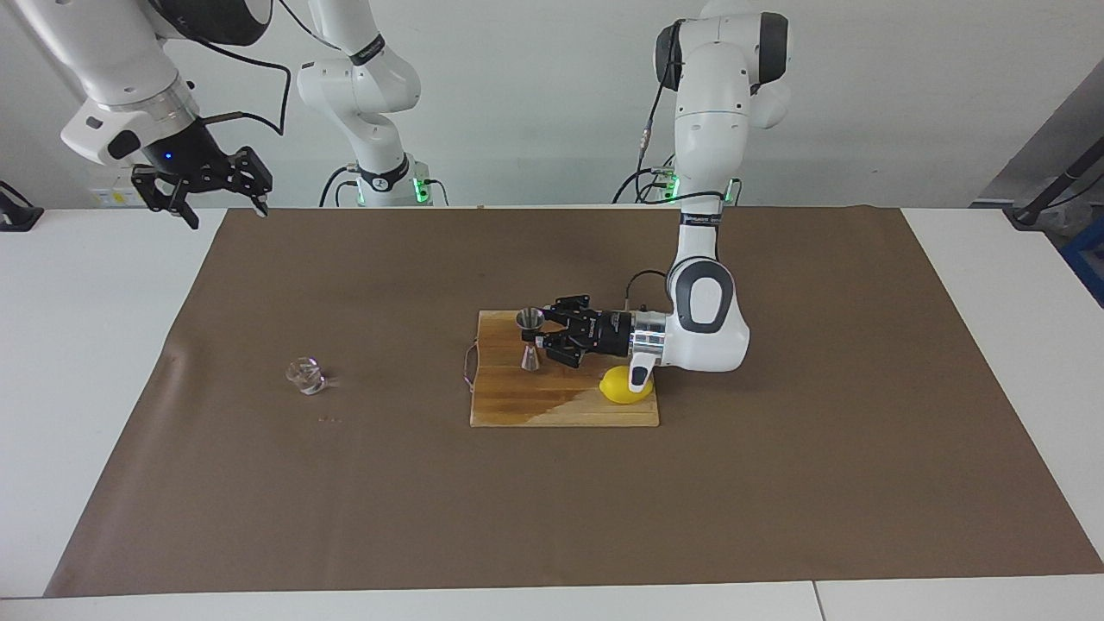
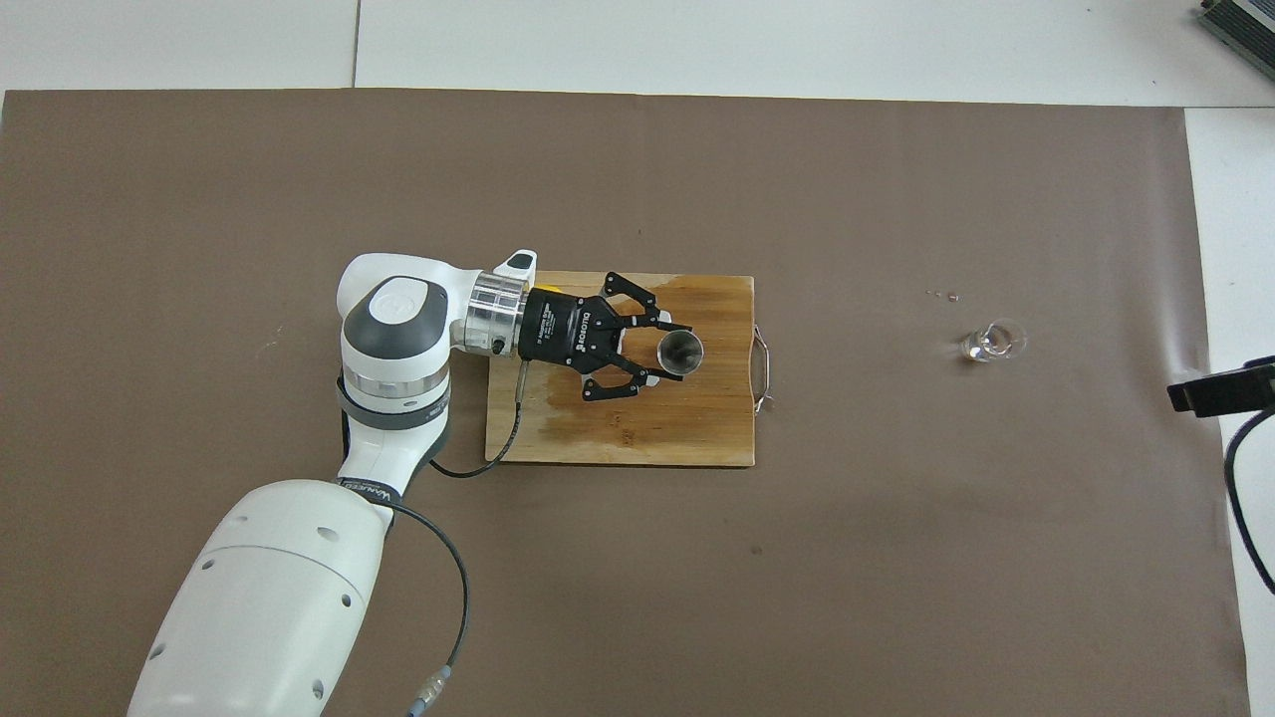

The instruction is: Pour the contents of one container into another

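The steel jigger (image 1: 530, 340) is upright at the wooden cutting board (image 1: 517, 405), also seen from above (image 2: 680, 352). My left gripper (image 1: 545, 333) lies level over the board, with its fingertips on either side of the jigger (image 2: 665, 354); I cannot tell whether they touch it. The small clear glass cup (image 1: 306, 376) sits on the brown mat toward the right arm's end of the table, well apart from the board (image 2: 991, 342). My right gripper (image 1: 224, 210) is open and empty, raised high over the table's edge at that end, and waits.
A lemon (image 1: 625, 385) lies on the board under the left arm's wrist. The board (image 2: 697, 428) has a dark wet patch and a wire handle (image 2: 762, 368) on the side toward the cup. Small drops (image 2: 941, 295) lie on the mat beside the cup.
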Controlling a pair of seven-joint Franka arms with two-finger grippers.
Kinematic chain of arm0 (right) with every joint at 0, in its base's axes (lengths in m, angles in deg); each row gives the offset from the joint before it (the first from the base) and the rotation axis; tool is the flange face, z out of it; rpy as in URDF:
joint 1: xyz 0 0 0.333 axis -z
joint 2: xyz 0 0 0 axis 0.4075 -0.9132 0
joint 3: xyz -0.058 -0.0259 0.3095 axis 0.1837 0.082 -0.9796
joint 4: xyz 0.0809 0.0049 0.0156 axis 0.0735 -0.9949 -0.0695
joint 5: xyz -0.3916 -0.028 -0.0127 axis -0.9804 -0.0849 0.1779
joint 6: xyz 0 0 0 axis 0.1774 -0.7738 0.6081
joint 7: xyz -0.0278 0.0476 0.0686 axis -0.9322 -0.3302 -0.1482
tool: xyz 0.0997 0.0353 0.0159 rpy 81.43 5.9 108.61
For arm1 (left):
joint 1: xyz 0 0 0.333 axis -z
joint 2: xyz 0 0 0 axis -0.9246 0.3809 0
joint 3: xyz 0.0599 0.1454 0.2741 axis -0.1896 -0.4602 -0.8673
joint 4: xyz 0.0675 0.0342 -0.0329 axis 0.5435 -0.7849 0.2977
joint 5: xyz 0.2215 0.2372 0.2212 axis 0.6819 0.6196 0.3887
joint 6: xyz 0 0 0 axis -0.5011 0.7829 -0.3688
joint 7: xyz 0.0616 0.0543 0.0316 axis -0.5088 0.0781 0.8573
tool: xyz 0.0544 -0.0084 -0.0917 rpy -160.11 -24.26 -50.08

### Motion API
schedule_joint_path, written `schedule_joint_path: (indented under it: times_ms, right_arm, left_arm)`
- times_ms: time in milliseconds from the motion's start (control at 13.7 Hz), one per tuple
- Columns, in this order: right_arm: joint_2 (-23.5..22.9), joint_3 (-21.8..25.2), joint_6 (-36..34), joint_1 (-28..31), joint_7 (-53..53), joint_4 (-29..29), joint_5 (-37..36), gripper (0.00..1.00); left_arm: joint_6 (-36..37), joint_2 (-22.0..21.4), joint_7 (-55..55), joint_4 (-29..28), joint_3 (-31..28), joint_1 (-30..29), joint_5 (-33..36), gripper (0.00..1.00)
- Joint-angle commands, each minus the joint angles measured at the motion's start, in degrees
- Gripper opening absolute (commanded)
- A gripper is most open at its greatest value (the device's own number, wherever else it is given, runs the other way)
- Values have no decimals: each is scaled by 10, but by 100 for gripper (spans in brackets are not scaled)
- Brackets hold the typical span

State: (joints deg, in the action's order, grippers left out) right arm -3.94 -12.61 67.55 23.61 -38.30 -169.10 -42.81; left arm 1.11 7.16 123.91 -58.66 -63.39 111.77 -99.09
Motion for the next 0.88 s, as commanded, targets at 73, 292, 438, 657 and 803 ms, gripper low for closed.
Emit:
schedule_joint_path:
  times_ms: [73,292,438,657,803]
  right_arm:
    - [16,1,11,3,21,-18,4,100]
    - [16,1,11,3,29,-18,4,100]
    - [16,1,11,3,30,-18,4,100]
    - [16,1,11,3,30,-18,4,100]
    - [16,1,9,3,30,-18,4,100]
  left_arm:
    - [-13,-13,29,-21,-13,17,-15,39]
    - [-22,-13,27,-21,-14,29,-19,39]
    - [-28,-13,28,-22,-17,39,-26,39]
    - [-43,-13,29,-22,-17,49,-29,39]
    - [-53,-13,29,-21,-18,52,-30,39]
